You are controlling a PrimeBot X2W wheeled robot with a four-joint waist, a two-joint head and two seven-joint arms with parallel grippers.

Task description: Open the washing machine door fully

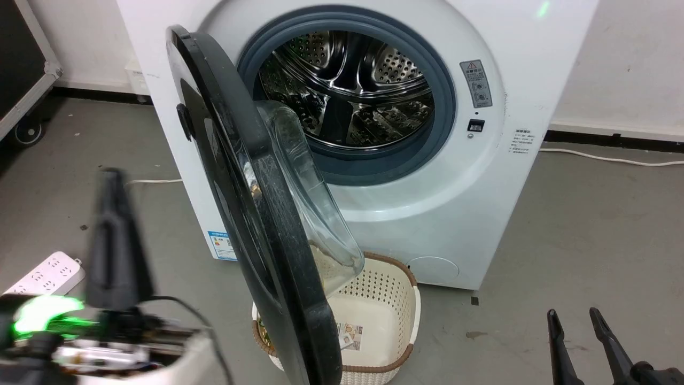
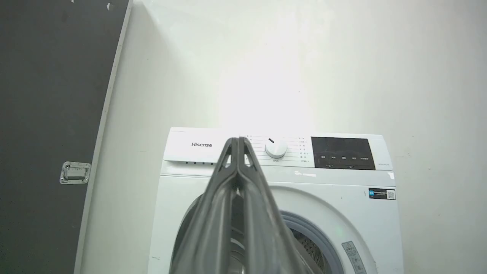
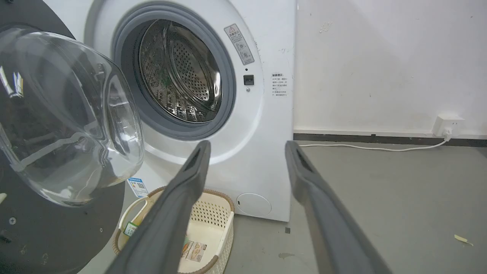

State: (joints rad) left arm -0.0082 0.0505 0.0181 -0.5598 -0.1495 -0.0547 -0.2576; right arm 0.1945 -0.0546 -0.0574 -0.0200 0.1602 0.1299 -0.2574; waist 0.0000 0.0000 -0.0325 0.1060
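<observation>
Just left of the round glossy black washing machine door (image 1: 224,160), half-open, we are holding our empty left gripper (image 1: 111,182) pinched together; our wide-spread right gripper (image 1: 573,313) is sitting farther right.

This looks like a plain work room or test room, not a cosy home. The floor (image 1: 588,224) is bare grey concrete with marks on it. The wall (image 3: 380,68) is plain white with a dark strip along the bottom. A washing machine (image 1: 454,214) stands against it, with a small basket (image 1: 393,289) in front. A white power strip (image 1: 48,274) lies on the floor. A cord (image 3: 361,147) runs to a plug (image 3: 449,125). A big black case (image 1: 21,69) with a wheel stands at the side.
</observation>
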